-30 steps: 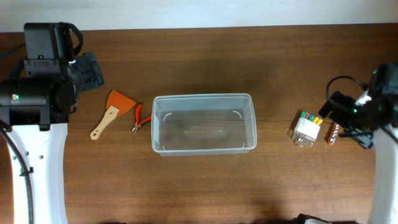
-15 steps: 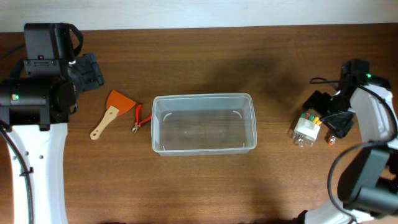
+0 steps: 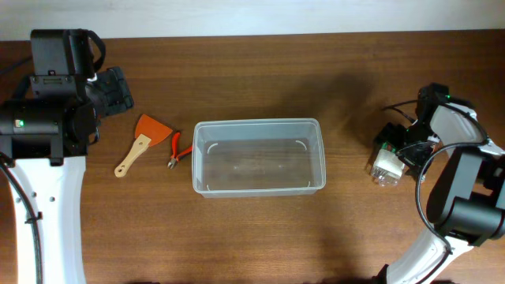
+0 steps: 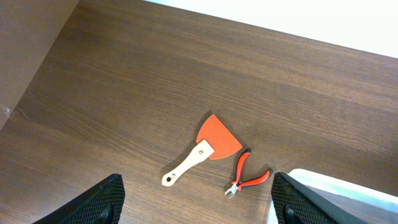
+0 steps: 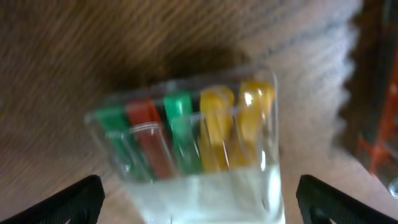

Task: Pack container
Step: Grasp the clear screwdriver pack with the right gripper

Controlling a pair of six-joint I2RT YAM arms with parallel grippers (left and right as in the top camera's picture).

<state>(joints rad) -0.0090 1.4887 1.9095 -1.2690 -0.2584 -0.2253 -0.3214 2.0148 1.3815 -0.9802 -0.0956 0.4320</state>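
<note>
The clear plastic container [image 3: 259, 156] stands empty at the table's middle; its corner shows in the left wrist view [image 4: 339, 193]. My left gripper [image 4: 196, 205] is open and empty, high above an orange scraper with a wooden handle [image 4: 205, 149] and small red pliers [image 4: 245, 179], which lie left of the container [image 3: 144, 140] [image 3: 177, 150]. My right gripper [image 5: 196, 202] is open, its fingers on either side of a small clear box of green, red and yellow pieces [image 5: 193, 143], at the right of the table [image 3: 387, 163].
A small orange-and-dark object [image 5: 379, 118] lies right of the clear box, mostly under my right arm in the overhead view. The table's far edge meets a white wall [image 4: 280, 18].
My right arm has swung in toward the small clear box and come down over it. The left arm and the other objects have not moved.
</note>
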